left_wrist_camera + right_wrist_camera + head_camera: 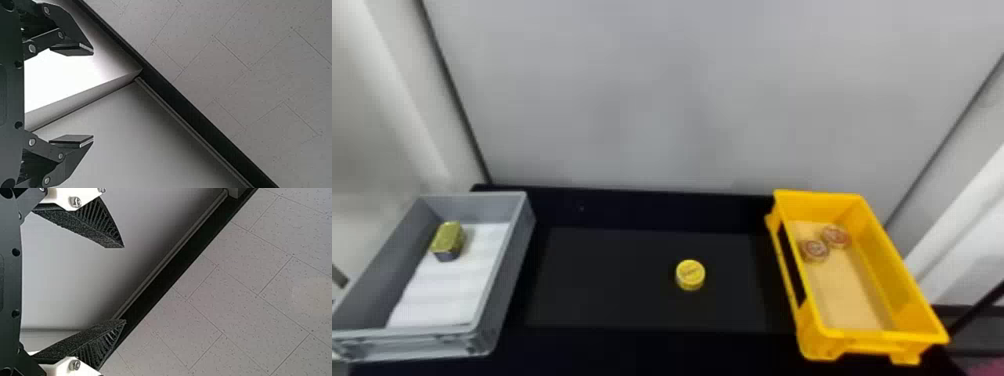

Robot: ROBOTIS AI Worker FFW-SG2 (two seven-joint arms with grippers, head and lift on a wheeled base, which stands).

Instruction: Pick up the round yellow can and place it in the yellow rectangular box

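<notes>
The round yellow can (690, 275) stands on the black table, right of the middle in the head view. To its right is the yellow rectangular box (907, 295), holding two round cans with reddish lids, one (815, 250) beside the other (835, 236), toward its back end. In the left wrist view my left gripper (93, 96) is open with nothing between its fingers, facing wall and ceiling. My right gripper (124, 285) also stands open and holds nothing, with the wall and the tiled ceiling beyond it in the right wrist view.
A grey box (504, 270) stands at the left of the table (612, 295), with a white lining and a gold-topped rectangular tin (448, 241) in it. Behind the table rises a light grey wall panel (657, 100); pale panels flank both sides.
</notes>
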